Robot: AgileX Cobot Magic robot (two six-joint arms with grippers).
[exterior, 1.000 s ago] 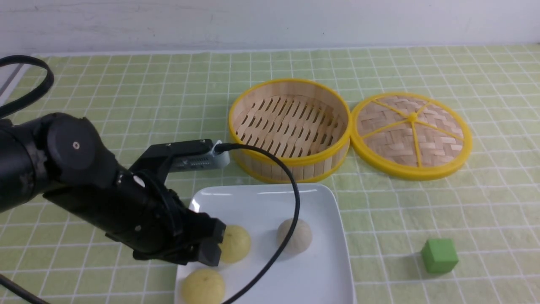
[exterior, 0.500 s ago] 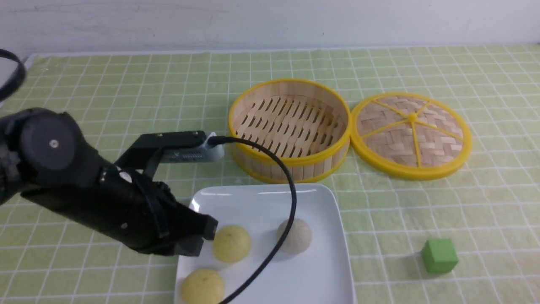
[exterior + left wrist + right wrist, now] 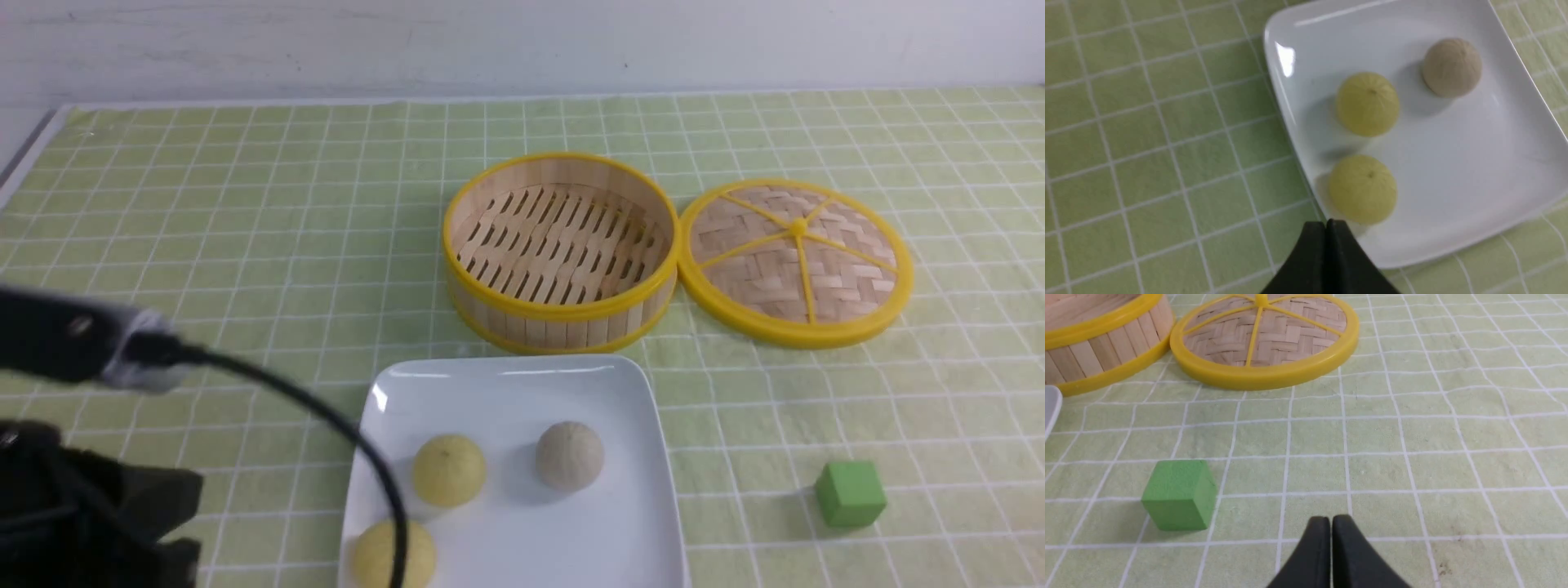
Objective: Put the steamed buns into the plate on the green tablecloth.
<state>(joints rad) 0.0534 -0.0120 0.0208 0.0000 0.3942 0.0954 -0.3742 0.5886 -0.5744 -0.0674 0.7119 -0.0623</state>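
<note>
Three steamed buns lie in the white square plate (image 3: 506,384) on the green tablecloth (image 3: 245,204): a pale yellow one (image 3: 448,469), a second yellow one (image 3: 393,555) at the near edge, and a greyish one (image 3: 570,455). The left wrist view shows them too: yellow (image 3: 1367,104), yellow (image 3: 1363,188), grey (image 3: 1451,67). My left gripper (image 3: 1327,223) is shut and empty, hovering just outside the plate's (image 3: 1453,163) near-left rim. My right gripper (image 3: 1331,519) is shut and empty above bare cloth, right of the green cube (image 3: 1179,494); it is outside the front view.
An empty bamboo steamer basket (image 3: 563,314) stands behind the plate, with its woven lid (image 3: 796,261) flat on the cloth to its right. A green cube (image 3: 850,493) sits right of the plate. My left arm and its cable (image 3: 326,425) fill the near-left corner.
My left arm has pulled back to the near left, away from the plate. Its jaws have shut on nothing. The yellow bun it was beside stays in the plate.
</note>
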